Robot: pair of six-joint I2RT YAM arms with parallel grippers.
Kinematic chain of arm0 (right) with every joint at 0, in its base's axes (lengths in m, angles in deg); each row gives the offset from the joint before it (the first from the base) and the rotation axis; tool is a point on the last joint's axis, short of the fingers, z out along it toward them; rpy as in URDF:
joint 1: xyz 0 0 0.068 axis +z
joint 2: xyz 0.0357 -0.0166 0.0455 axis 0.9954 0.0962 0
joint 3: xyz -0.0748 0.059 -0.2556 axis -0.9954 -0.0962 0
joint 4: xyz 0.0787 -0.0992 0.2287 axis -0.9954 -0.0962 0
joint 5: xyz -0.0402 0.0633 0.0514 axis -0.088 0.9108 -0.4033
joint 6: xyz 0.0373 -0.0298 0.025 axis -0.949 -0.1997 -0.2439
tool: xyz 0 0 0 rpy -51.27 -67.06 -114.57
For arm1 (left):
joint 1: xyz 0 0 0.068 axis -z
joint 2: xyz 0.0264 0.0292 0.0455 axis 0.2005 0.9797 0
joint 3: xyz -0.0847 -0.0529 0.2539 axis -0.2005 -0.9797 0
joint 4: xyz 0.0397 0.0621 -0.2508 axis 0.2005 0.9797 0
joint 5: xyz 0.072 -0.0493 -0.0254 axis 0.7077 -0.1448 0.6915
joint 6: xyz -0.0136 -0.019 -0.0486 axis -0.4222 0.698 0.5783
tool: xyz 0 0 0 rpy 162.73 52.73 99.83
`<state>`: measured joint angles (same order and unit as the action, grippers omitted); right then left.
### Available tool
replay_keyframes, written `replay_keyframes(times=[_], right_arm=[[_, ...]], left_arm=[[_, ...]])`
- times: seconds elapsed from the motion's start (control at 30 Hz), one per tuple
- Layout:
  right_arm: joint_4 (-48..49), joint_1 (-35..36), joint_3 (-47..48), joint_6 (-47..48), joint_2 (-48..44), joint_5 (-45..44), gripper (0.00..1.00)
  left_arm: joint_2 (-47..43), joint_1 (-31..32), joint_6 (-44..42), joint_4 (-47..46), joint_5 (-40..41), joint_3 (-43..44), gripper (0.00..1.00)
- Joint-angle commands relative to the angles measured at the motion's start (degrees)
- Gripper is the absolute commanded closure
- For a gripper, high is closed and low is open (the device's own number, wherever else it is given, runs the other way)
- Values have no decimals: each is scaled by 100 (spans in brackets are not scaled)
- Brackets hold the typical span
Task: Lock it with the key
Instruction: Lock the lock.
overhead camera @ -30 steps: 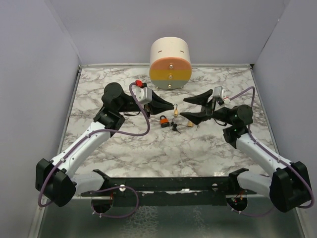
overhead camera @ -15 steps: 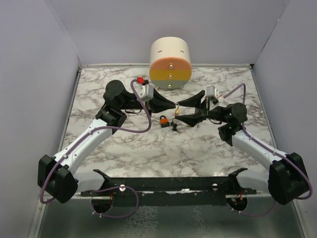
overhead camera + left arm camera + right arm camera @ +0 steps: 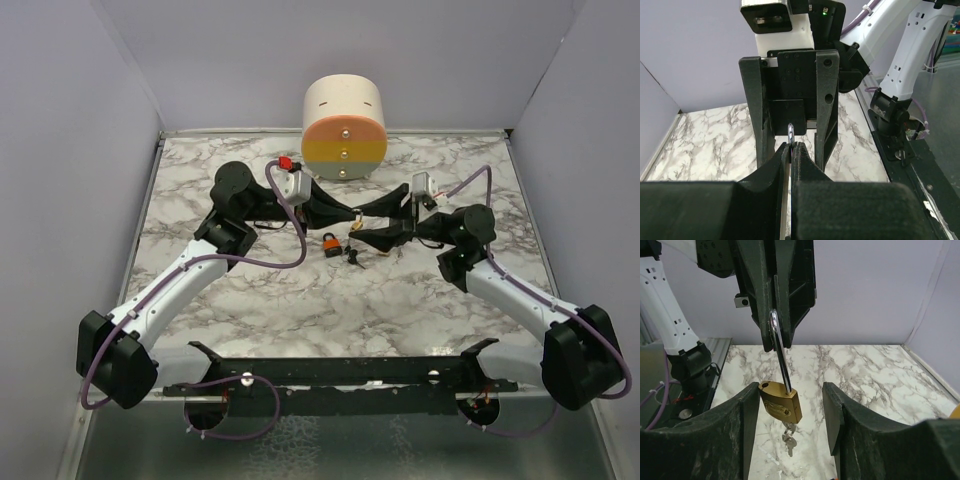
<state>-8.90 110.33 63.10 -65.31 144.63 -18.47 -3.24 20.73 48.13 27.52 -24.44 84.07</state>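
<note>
Right wrist shows me what top external hides: left gripper [image 3: 775, 346] clamped on one brass padlock's [image 3: 781, 402] shackle, hanging between right gripper [image 3: 791, 390] fingers, which stand apart. Top external adds one orange padlock [image 3: 330, 243] and the key [image 3: 353, 257], both lying near the brass padlock.

Small brass padlock [image 3: 353, 228] held at tip of left gripper [image 3: 351, 214], flanked by spread fingers of right gripper [image 3: 362, 226], orange padlock [image 3: 330, 243] and key bunch [image 3: 354, 256] seen lying just below on marble table [image 3: 330, 300].

Bright, even light; soft shadows.
</note>
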Motion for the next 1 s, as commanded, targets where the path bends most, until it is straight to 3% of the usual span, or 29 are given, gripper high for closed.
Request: replay_keyframes(times=[0.0, 0.13, 0.47, 0.67, 0.97], right_arm=[[-22, 65, 135, 72, 124, -61, 53], [-55, 91, 189, 92, 186, -61, 63], [-111, 134, 155, 124, 144, -105, 76], [-91, 169, 143, 101, 121, -75, 68], [-79, 285, 99, 111, 105, -166, 69]], left_arm=[[-16, 61, 82, -238, -264, 206, 100], [-45, 58, 61, -249, -228, 193, 100], [-45, 62, 44, -266, -129, 178, 100], [-36, 58, -1, -282, -51, 176, 100], [-62, 68, -60, -302, 250, 156, 100]])
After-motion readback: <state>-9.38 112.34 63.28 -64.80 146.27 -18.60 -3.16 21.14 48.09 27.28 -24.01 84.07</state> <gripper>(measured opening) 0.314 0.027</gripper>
